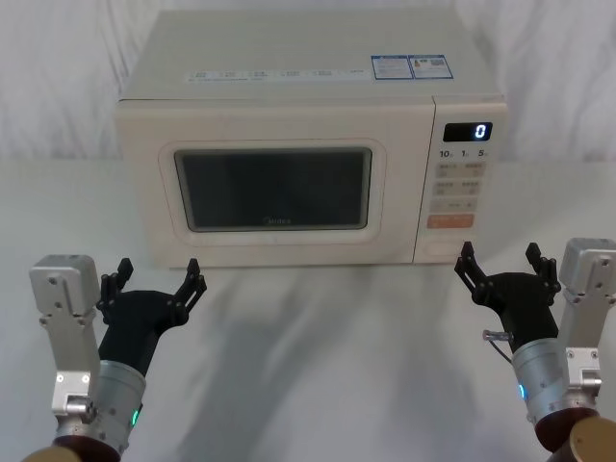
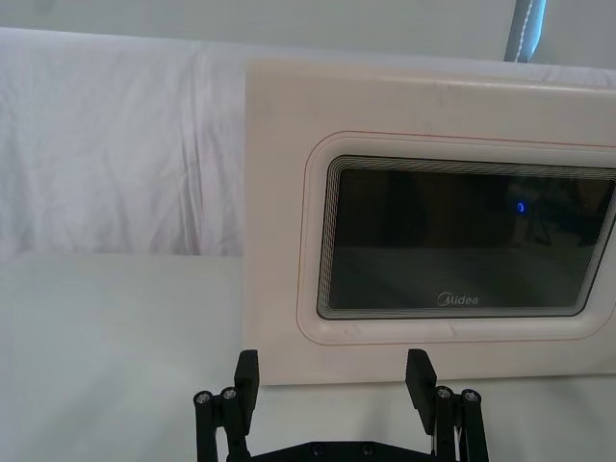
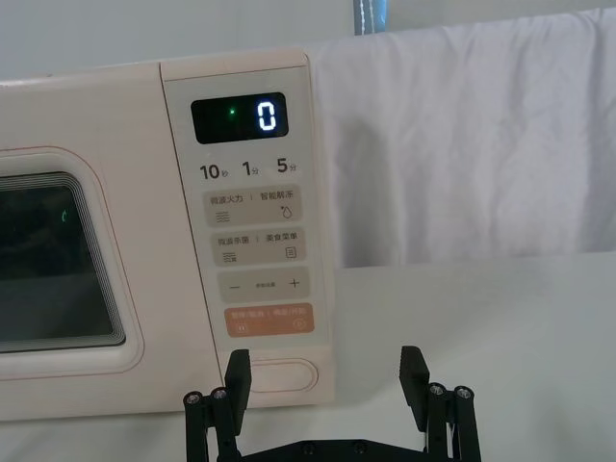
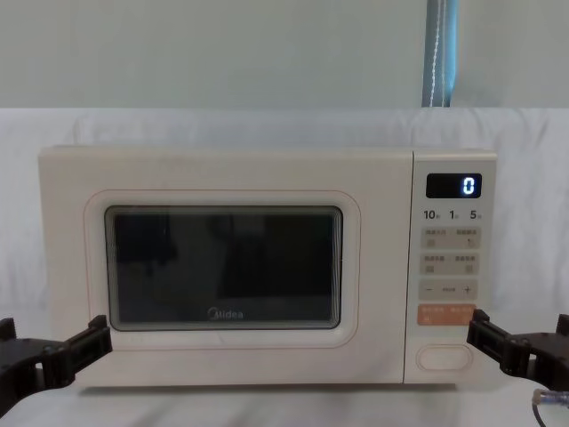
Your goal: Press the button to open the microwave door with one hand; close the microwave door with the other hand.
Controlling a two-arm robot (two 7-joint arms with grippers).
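Fingers of both grippers stand apart, gripping nothing.

Head view: the left gripper (image 1: 154, 277) hovers over the white-covered worktop (image 1: 318, 356) before the lower left corner of the microwave (image 1: 308, 154), just short of it. The right gripper (image 1: 507, 262) hovers before the lower right corner, near the control panel (image 1: 459, 183). The microwave door (image 1: 274, 188) sits flush and closed. The button (image 1: 449, 253) lies at the bottom of the panel, under the orange button (image 1: 451, 220). The display (image 1: 468, 132) reads "0".

Left wrist view: the left gripper's fingers (image 2: 247, 377) frame the door's lower edge, close to it, with the dark window (image 2: 462, 236) beyond.

Right wrist view: the right gripper's fingers (image 3: 414, 373) are level with the button, one finger overlapping its left end; contact cannot be judged.

Chest view: the microwave stands at the worktop's rear edge against the white backdrop (image 4: 267, 120), a gripper at each lower corner.
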